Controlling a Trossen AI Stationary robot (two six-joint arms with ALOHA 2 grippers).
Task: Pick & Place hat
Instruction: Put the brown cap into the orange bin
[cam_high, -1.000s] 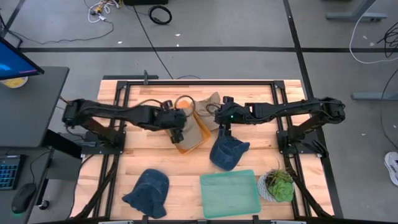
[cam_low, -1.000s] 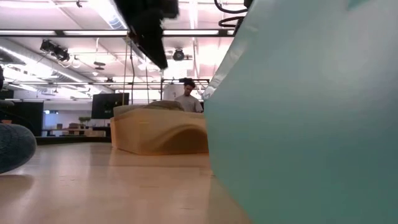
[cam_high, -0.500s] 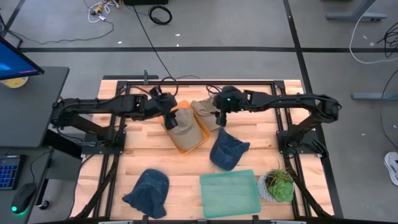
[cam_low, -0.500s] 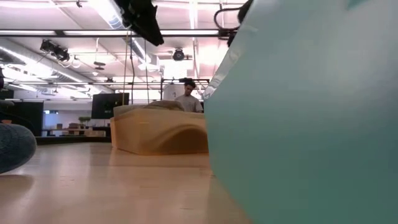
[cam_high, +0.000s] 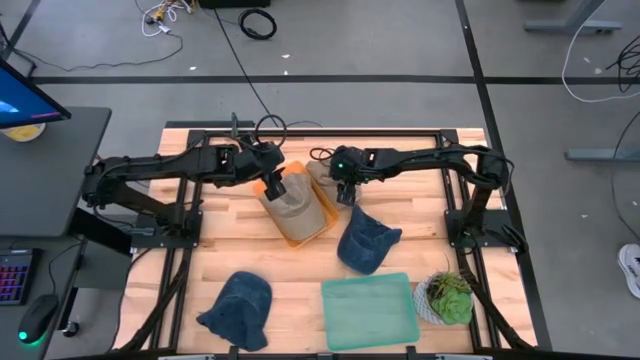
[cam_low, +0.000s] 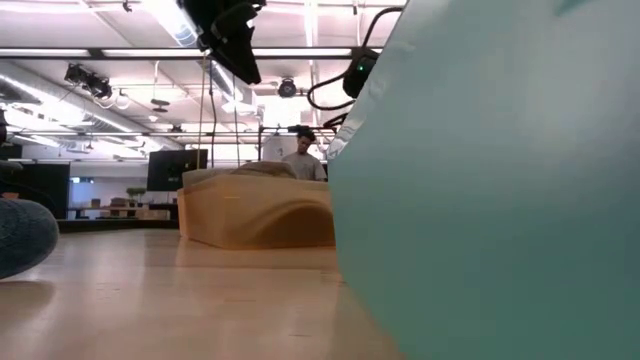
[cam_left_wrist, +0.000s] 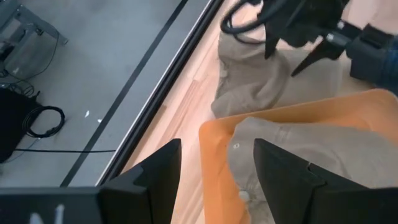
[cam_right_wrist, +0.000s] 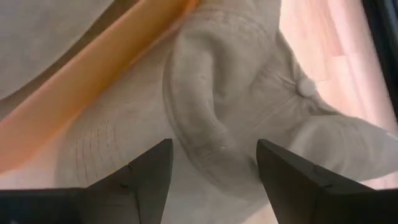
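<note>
A beige hat lies inside the orange tray. My left gripper hovers open over the tray's far left corner. A second beige hat lies crumpled on the table at the tray's far right side. My right gripper is open and points down just above it, clear of the cloth as far as I can see. A dark blue hat rests on the table nearer than this gripper.
Another dark blue hat lies near the table's near left edge. A pale green tray and a potted plant sit at the near right. The green tray blocks much of the low view. Bare wood lies left of the orange tray.
My left gripper has drawn back from over the tray's middle toward the far left, and the beige hat in the tray now shows. My right gripper has moved from above the blue hat toward the far edge and left, over the beige hat on the table.
</note>
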